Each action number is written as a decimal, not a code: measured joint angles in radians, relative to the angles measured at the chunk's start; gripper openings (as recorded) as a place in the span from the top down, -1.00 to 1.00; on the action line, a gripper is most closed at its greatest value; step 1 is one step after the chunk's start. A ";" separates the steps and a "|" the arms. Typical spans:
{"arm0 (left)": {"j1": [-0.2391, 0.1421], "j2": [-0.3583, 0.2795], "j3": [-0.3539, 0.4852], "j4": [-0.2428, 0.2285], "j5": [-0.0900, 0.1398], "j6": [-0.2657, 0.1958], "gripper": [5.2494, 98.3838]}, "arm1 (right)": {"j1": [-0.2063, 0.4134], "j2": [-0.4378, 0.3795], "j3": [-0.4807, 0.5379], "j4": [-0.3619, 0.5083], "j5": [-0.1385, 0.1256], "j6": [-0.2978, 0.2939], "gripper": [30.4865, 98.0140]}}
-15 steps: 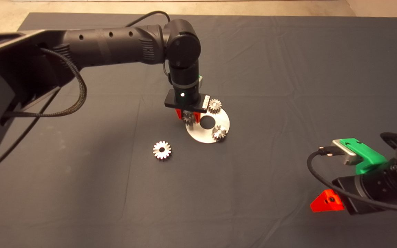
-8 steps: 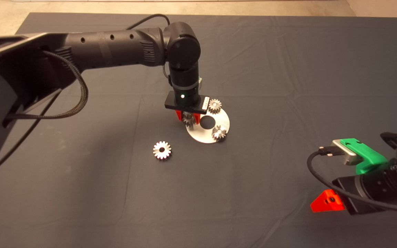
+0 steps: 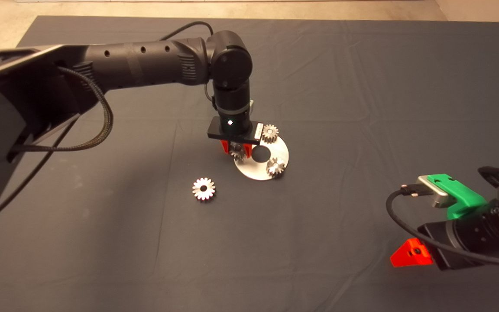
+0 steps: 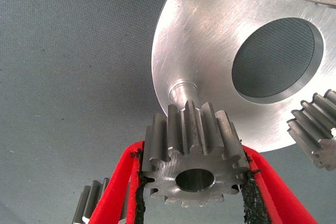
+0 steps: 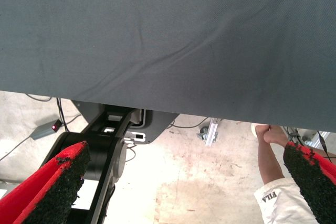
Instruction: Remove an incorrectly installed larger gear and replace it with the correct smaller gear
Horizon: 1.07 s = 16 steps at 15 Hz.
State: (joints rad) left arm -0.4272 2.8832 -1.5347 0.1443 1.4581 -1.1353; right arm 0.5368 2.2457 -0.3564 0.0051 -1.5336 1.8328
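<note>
Sitting clamped between the left jaws, the smaller gear [image 4: 193,161].

A dark grey mat [image 3: 362,86] covers the tabletop, creased in faint lines. Beyond its near edge lies a pale concrete floor [image 3: 232,8], stained and crossed by cables [image 5: 186,125], where a person's leg [image 5: 270,153] stands.

A robotics lab or workshop: a dark mat [image 3: 362,86] covers the table, bare stained concrete floor [image 5: 199,171] lies beyond it with loose cables [image 5: 184,126], and a person's leg [image 5: 270,156] stands nearby.
</note>
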 measured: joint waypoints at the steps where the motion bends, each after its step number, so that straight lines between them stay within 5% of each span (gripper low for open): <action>1: 0.000 0.001 -0.001 0.000 0.001 0.000 0.33 | 0.000 0.000 0.000 0.000 0.000 0.000 -0.99; 16: 0.000 0.015 -0.005 0.001 -0.004 0.000 0.33 | 0.000 0.000 0.000 0.000 0.000 0.000 -0.99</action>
State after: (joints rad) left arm -0.4272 2.8981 -1.5399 0.1451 1.4543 -1.1349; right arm 0.5369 2.2457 -0.3564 0.0051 -1.5336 1.8330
